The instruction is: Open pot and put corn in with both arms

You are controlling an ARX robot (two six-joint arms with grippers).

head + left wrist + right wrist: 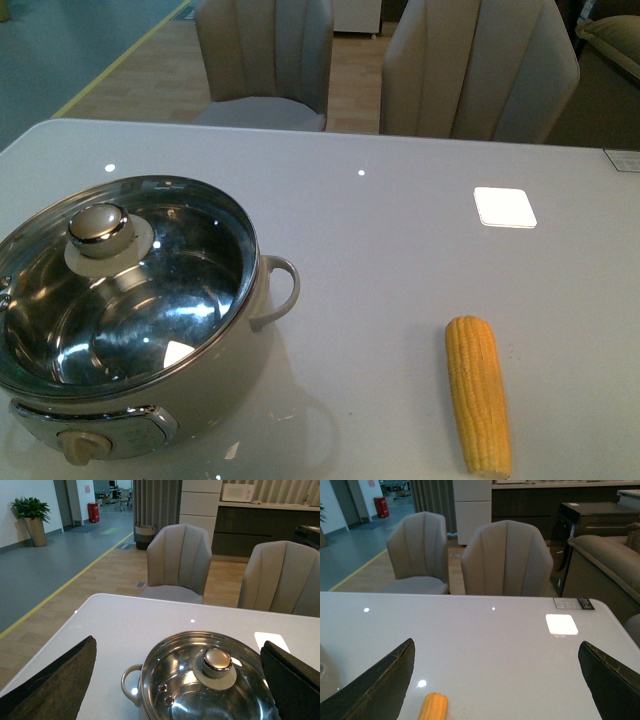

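The cream-white pot [215,395] stands at the front left of the white table, its glass lid [190,250] on, with a beige knob [100,228]. The yellow corn [477,392] lies flat at the front right, lengthwise toward me. No arm shows in the front view. In the left wrist view my left gripper [175,680] is open, its fingers [55,680] wide on either side of the pot [131,682] and lid knob [217,660], above and in front of them, on the near side. In the right wrist view my right gripper [497,680] is open and empty above the table, with the corn tip [433,706] nearer one finger.
Two beige chairs [265,60] stand at the table's far edge. A bright light reflection [504,207] lies on the table right of centre. A small label [622,160] sits at the far right corner. A sofa [605,565] stands beyond the right side.
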